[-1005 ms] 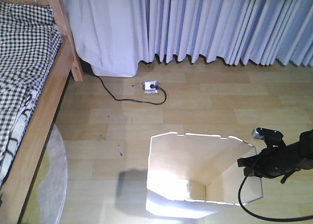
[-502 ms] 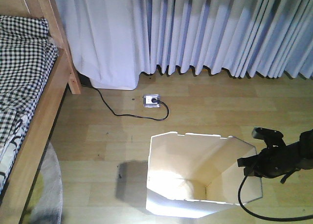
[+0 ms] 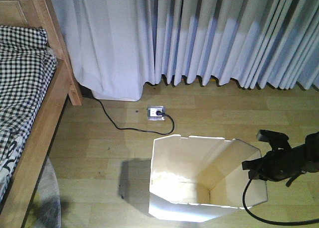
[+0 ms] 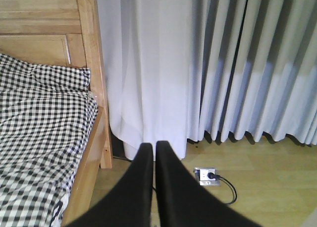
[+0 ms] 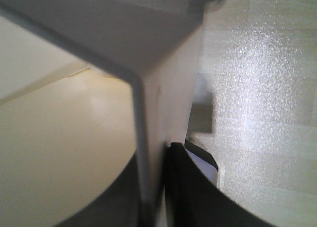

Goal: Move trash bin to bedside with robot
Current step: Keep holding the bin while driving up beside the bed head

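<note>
At the right rim of the trash bin [image 3: 199, 158], the right hand [image 3: 250, 166] pinches its wall between both fingers.

White trash bin [image 3: 199, 161] on wooden floor [image 3: 99, 138]

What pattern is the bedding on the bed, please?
The bedding is black-and-white checked, and it shows best in the left wrist view.
</note>
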You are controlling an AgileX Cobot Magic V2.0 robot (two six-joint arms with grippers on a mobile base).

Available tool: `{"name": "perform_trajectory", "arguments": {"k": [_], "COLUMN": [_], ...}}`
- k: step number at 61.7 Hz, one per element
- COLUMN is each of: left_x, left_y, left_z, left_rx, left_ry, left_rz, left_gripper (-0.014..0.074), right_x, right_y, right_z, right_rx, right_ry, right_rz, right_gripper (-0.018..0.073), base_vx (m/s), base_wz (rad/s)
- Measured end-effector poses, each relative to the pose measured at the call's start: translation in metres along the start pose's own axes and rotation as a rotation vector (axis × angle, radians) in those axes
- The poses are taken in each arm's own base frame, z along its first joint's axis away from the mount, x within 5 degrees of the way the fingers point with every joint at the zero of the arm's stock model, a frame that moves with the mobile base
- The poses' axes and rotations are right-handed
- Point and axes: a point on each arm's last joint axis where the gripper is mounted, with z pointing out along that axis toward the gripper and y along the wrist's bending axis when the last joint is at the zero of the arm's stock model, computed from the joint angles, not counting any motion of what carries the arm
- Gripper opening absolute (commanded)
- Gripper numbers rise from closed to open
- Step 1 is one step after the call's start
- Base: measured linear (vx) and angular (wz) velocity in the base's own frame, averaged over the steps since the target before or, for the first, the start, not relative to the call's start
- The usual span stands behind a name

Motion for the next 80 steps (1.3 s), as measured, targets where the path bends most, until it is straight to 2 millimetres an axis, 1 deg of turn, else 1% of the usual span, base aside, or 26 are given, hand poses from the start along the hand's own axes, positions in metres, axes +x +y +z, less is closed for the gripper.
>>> {"name": "perform_trajectory", "arguments": {"k": [80], "left_x": [0.0000], "left_y": [0.0000], "left_z": [0.0000], "left_rx": [0.000], "left_ry": [0.000], "left_rz": [0.000], "left_gripper": [-0.0006], "right_x": [0.0000], "right_y": [0.0001], "right_z": [0.0000], "right_rx": [-0.001], "right_ry": [0.000], "right_rz": [0.000], "right_gripper": [-0.0005], "base_vx": [0.17], "base_wz": [0.00]}}
